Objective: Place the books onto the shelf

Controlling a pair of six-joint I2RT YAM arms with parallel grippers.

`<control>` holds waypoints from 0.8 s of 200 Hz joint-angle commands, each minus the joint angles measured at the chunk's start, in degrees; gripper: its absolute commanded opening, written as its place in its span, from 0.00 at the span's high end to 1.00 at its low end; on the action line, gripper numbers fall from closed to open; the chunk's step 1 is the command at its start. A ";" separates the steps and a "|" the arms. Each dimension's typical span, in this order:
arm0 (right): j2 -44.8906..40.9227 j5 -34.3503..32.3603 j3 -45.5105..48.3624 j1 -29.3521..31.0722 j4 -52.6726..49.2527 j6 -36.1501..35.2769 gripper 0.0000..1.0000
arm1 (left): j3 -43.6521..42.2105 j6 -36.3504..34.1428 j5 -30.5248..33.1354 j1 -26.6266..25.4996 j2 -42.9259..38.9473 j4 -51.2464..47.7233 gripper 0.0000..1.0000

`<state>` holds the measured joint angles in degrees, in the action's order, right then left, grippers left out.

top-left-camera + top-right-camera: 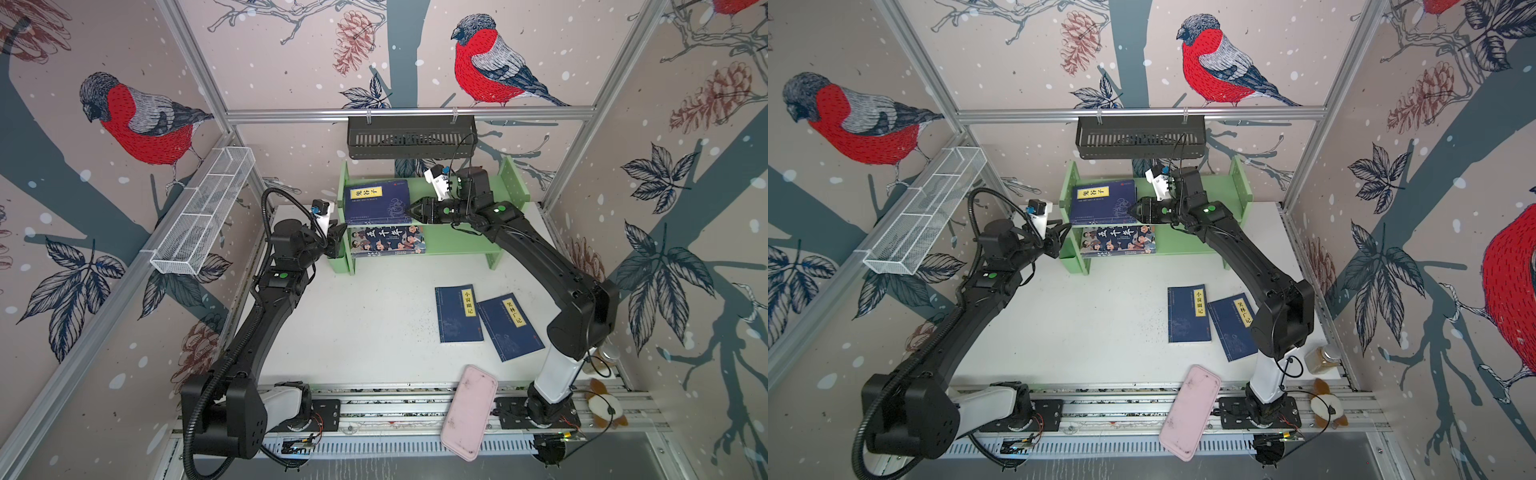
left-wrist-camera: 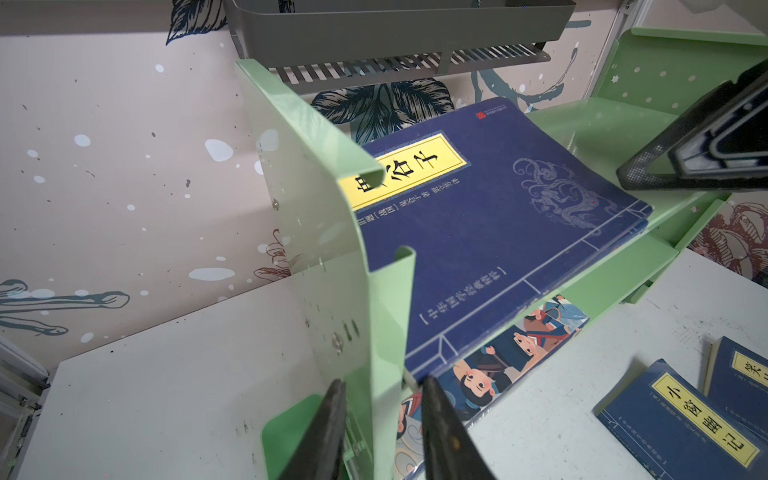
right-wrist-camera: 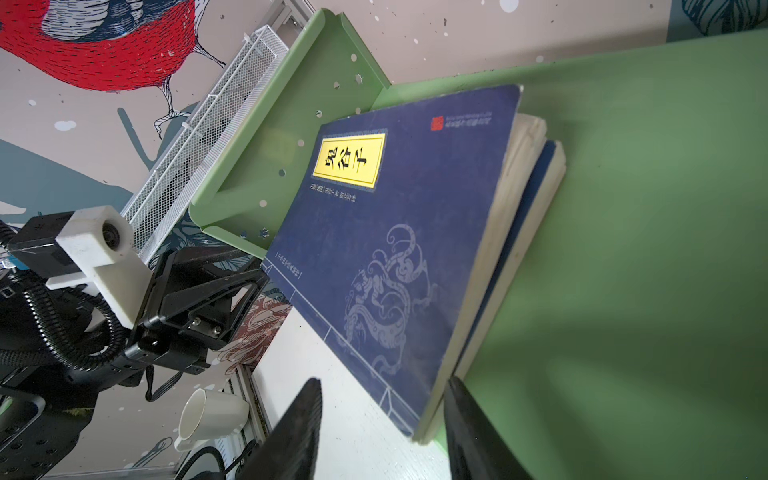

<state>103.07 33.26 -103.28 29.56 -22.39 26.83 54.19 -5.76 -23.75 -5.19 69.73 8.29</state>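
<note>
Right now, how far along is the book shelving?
Done: two navy-blue paperbacks stacked on the light green shelf, top tier; cartoon-cover book on the lower. In hand: right gripper at that stack's edge; left gripper straddles the side panel. Left: two navy paperbacks on the white table.

The shelf (image 1: pixel 457 246) was light green. The upper-tier book (image 1: pixel 376 203) was navy with a yellow title label, a small red seal and a pale swirling dragon motif. The lower-tier book (image 1: pixel 386 241) bore cartoon figures on dark blue. The straight-lying book (image 1: pixel 459 320) and the slanted book (image 1: pixel 513 332) were navy with yellow labels, on a white surface (image 1: pixel 353 324). The flat case (image 1: pixel 469 411) was pink, the slotted basket (image 1: pixel 411 137) black, the mesh basket (image 1: pixel 203 212) white, the walls (image 1: pixel 291 62) pale pink with red-breasted birds.
</note>
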 commanded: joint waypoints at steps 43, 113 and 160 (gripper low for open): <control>0.24 0.94 -0.87 0.26 1.47 -0.02 0.51 | -0.14 0.13 1.65 -0.17 -0.14 2.64 0.73; 0.21 0.95 -0.87 0.28 1.34 -0.02 0.51 | -0.05 0.25 1.78 -0.43 -0.04 2.97 0.77; 0.12 0.93 -0.93 0.23 1.22 -0.28 0.50 | 0.10 0.19 1.93 -0.70 0.05 2.93 0.78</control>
<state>103.20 33.47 -103.72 29.67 -22.28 26.85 54.04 -5.76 -22.22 -5.78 69.78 8.34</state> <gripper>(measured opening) 0.494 0.224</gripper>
